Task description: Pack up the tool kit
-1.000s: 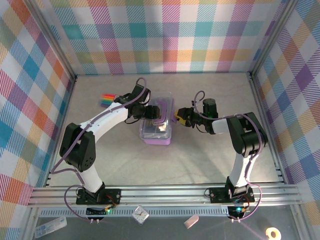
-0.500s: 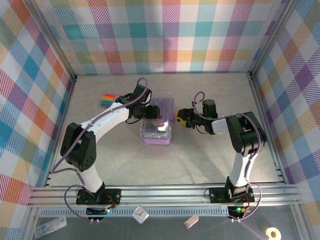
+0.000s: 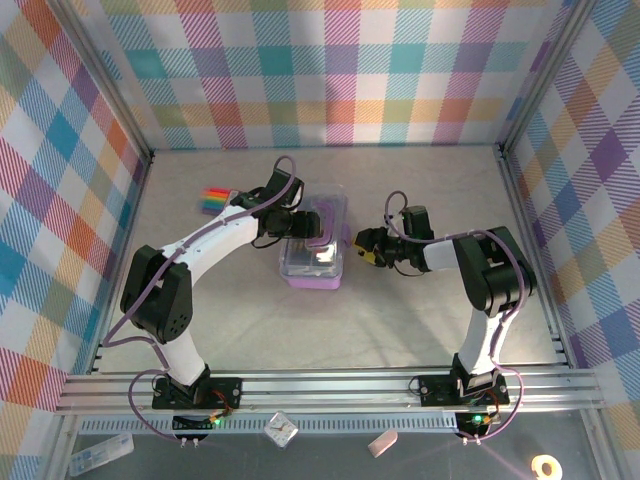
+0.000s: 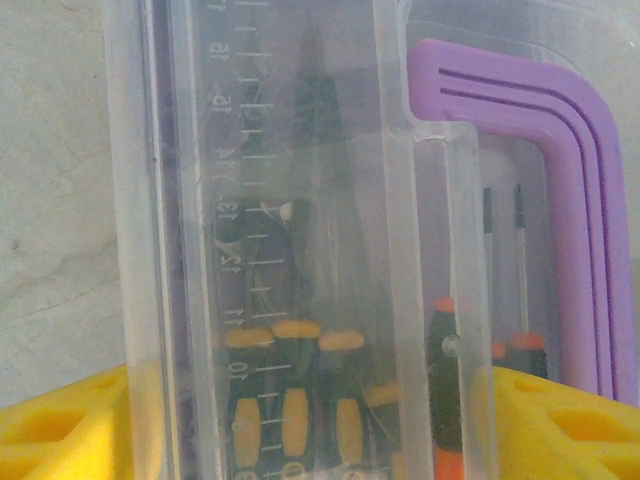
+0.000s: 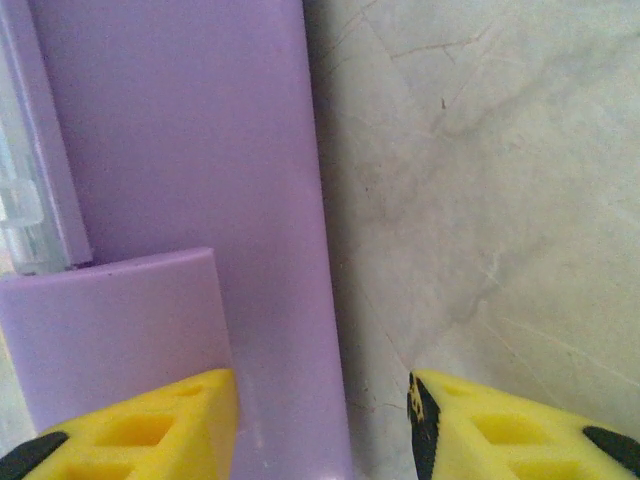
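One purple box (image 3: 313, 268) is lying near the middle of the counter (image 3: 430, 190), with its clear lid (image 4: 300, 200) on top. Being hard, smooth plastic, it is likely handling as light, stiff and slippery; gripping across the lid's straight side edges looks safest. The left claw (image 3: 303, 227) is standing wide, apparently clamping that lid from its left edge to the recess by the purple handle. The right claw (image 5: 322, 430) is standing half open at the box's right edge, holding nothing. Through the lid, three yellow-marked screwdriver handles (image 4: 290, 410) and at least two orange-tipped ones (image 4: 447, 400) are showing.
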`<control>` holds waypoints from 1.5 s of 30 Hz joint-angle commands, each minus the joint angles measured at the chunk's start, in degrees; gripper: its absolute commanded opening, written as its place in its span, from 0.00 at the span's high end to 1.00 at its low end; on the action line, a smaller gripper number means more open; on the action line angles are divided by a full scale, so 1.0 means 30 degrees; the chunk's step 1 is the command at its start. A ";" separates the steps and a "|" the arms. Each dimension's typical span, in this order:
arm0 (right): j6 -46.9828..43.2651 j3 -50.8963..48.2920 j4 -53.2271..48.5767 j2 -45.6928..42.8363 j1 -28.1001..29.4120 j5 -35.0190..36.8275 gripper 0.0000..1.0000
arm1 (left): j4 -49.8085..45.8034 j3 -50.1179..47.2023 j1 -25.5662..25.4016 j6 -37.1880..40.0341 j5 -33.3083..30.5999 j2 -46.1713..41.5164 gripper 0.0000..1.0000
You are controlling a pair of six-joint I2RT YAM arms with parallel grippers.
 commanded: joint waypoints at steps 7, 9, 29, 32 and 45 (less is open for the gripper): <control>0.0069 0.1602 -0.0168 0.1385 0.0682 -0.0863 0.50 | -0.2723 -0.1771 -0.0391 -0.0767 0.1524 0.2358 0.30; 0.0341 0.1884 0.0044 0.1696 0.1029 -0.0711 0.50 | -0.2532 -0.1779 -0.0467 -0.0870 0.1683 0.2505 0.30; -0.3223 0.3305 -1.0145 -0.2397 0.0437 0.6432 0.40 | -0.3554 0.0835 -0.0893 -0.2992 -0.1045 0.3199 0.24; -0.3180 0.1839 -1.0347 -0.4478 -0.0777 0.7135 0.39 | -0.4128 0.2177 -0.0892 -0.3010 -0.1431 0.3667 0.24; -0.4729 -0.1913 -0.9458 -0.9851 -0.1061 1.0345 0.32 | -0.7188 1.0373 -0.0893 -0.1976 -0.1737 0.7621 0.22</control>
